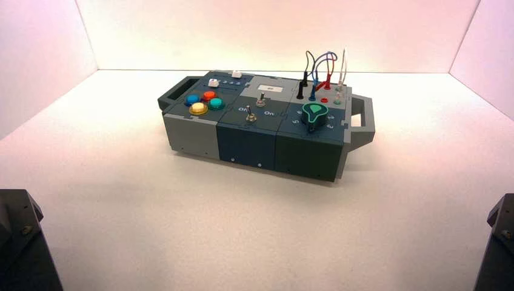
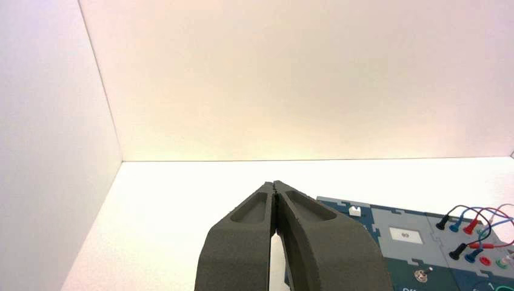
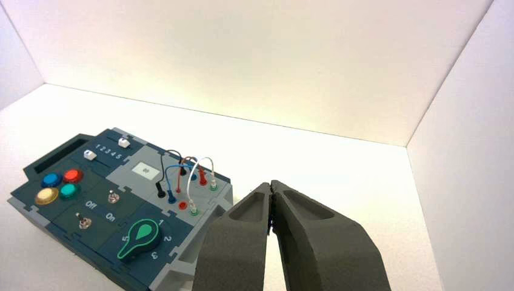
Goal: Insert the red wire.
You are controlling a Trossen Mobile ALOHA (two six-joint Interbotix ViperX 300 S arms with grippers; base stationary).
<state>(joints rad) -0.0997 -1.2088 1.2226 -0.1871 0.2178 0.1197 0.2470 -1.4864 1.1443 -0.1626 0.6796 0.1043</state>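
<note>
Red wire (image 1: 329, 59), its loose plug lying among neighbouring cables (image 1: 307, 60), upper right of the overhead frame; a careless pull could snag them; left claw (image 2: 273, 183) and right claw (image 3: 271, 183), closed and empty, lower corners.

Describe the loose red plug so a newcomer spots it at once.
On the dark box, find the wire panel at the robot's right. The red plug lies there near an empty red socket; neighbouring plugs stand in sockets.
</note>
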